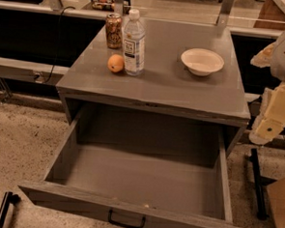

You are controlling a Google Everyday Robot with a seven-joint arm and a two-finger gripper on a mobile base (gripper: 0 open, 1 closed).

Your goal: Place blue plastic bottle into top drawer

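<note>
The blue plastic bottle (134, 43), clear and ribbed with a white cap and a white label, stands upright on the grey cabinet top (159, 83) at the back left. The top drawer (143, 183) is pulled fully open below, its inside showing and a dark handle (125, 221) on its front panel. My gripper (272, 119), cream-coloured, hangs at the right edge of the view, beside the cabinet's right side and well away from the bottle. It holds nothing that I can see.
A brown patterned drink can (113, 31) stands just behind and left of the bottle. An orange (116, 63) lies touching the bottle's left side. A white bowl (202, 61) sits at the back right of the top. A dark stand (257, 181) is on the floor at right.
</note>
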